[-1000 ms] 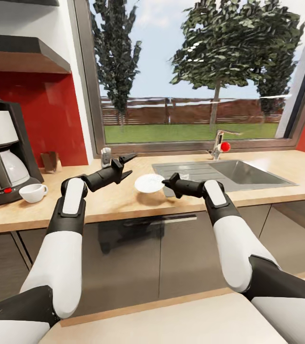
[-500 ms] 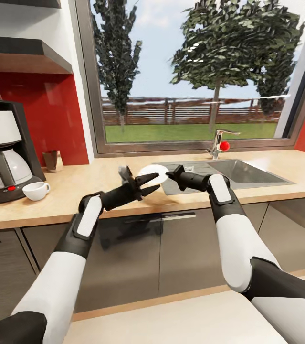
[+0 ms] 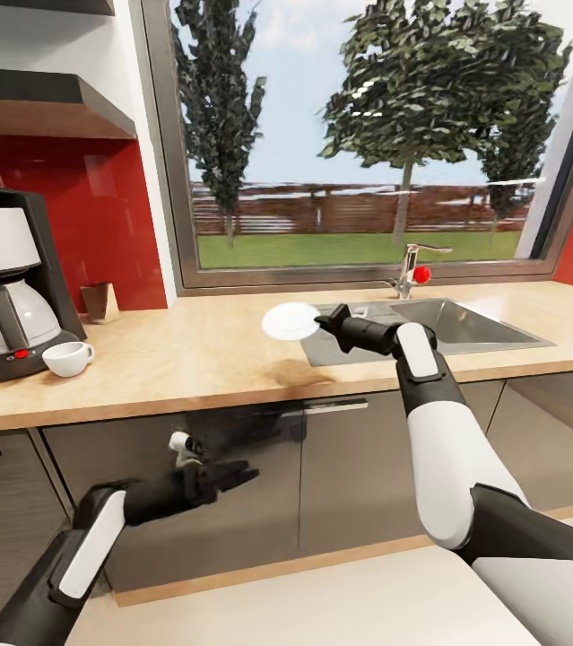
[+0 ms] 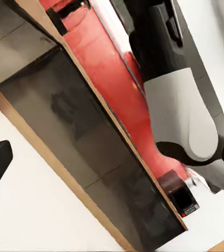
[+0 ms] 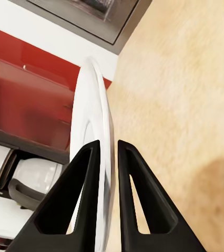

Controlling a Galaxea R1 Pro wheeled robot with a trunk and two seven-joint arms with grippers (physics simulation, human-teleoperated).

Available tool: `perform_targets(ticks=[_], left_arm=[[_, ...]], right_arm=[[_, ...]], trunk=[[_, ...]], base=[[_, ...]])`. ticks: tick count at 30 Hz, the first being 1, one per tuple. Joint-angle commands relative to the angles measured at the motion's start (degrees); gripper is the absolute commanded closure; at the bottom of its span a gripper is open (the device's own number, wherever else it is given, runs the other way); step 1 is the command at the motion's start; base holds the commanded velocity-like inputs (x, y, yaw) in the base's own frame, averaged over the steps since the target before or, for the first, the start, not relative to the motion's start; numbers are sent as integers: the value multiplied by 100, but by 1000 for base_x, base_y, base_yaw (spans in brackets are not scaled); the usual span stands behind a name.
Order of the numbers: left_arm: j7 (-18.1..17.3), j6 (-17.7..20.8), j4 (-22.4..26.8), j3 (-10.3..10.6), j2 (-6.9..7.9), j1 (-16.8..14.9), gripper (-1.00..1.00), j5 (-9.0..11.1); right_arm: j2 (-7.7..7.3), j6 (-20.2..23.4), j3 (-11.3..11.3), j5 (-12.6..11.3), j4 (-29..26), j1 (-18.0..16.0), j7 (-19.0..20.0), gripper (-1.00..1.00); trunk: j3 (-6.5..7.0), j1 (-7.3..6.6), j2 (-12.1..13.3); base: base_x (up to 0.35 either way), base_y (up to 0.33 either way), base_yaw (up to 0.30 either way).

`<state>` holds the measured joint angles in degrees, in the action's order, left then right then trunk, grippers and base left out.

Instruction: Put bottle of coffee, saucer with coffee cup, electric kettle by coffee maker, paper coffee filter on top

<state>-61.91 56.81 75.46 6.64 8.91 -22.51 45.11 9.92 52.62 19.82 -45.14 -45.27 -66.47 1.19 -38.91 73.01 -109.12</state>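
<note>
— Wooden light-toned countertop [image 3: 187, 359] first: where does everything sit against the black-and-white coffee maker [image 3: 4, 287]?

— White ceramic coffee cup [image 3: 66, 358] stands just beside its base. The round white saucer [image 3: 290, 320] is well apart toward the sink, held edge-on above the counter, pinched at the rim by the right gripper [image 3: 329, 321].

— And the left gripper [image 3: 232, 473]?

— Hanging low before the cabinets, fingers parted, empty. The right arm must carry the saucer toward the coffee maker.

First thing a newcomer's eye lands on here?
The white saucer, held up off the countertop by its rim in the right gripper, just left of the sink. Next, the coffee maker at far left with the coffee cup beside it, and the left gripper low before the cabinet fronts.
</note>
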Motion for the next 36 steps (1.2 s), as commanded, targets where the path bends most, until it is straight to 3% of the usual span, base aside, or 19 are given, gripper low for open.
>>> perform_targets(ticks=[1, 7, 8, 11, 12, 13, 14, 17, 18, 20, 21, 25, 27, 31, 36], left_arm=[[-16, 28, 20, 7, 40, 126, -100, 33], [-102, -106, -22, 6, 222, 1204, -100, 28], [-116, -405, -381, 5, 502, 1947, -100, 21], [-130, -910, -948, 4, 638, 2258, -100, 18], [-204, -1374, -1576, 6, 701, 2392, -100, 17], [-276, -1634, -1944, 7, 724, 2439, -100, 17], [-485, -2177, -2697, 8, 759, 2507, -100, 16], [-960, -3031, -3799, 6, 797, 2567, -100, 16], [-1280, -3602, -4575, 3, 836, 2589, -100, 15], [-1493, -4189, -5483, -6, 904, 2604, -100, 17], [-1658, -4887, -6426, -21, 1027, 2616, -100, 23], [-1526, -5468, -7083, -28, 1180, 2629, -100, 29], [-755, -5636, -7269, -30, 1211, 2634, -100, 35], [-244, -5721, -7362, -42, 1224, 2637, -100, 40], [-85, -5745, -7385, -47, 1226, 2638, -100, 41]], right_arm=[[8, 34, 35, 6, -16, -6, 22, 100], [8, 49, 54, 6, -239, -6, 21, 100], [8, 78, 72, 6, -308, -6, 21, 100], [8, 231, 83, 1, -344, -6, 24, 100], [8, 314, 88, -4, -382, -6, 26, 100], [8, 343, 89, -7, -400, -6, 27, 100], [8, 385, 90, -30, -430, -5, 28, 100], [8, 421, 88, -123, -456, -3, 29, 100], [5, 435, 86, -220, -466, -1, 26, 100], [4, 446, 85, -326, -472, 2, 24, 100], [3, 457, 84, -426, -477, 11, 23, 100], [2, 463, 84, -496, -482, 17, 22, 100], [1, 464, 78, -516, -483, 23, 21, 100], [1, 461, 72, -527, -481, 32, 21, 100], [1, 464, 62, -530, -476, 43, 21, 100]], trunk=[[-5, -1, -3], [-5, -1, -3], [-5, -1, -3], [-5, -1, -3], [-5, -1, -3], [-5, -1, -3], [-5, -1, -3], [-5, -1, -3], [-5, -1, -3], [-5, -1, -3], [-5, -1, -3], [-5, -1, -3], [-5, -1, -3], [-5, -1, -3], [-5, -1, -3]], base=[[0, 0, 0], [0, 0, 0], [0, 0, 0], [0, 0, 0], [0, 0, 0], [0, 0, 0], [0, 0, 0], [0, 0, 0], [0, 0, 0], [0, 0, 0], [0, 0, 0], [0, 0, 0], [0, 0, 0], [0, 0, 0], [0, 0, 0]])
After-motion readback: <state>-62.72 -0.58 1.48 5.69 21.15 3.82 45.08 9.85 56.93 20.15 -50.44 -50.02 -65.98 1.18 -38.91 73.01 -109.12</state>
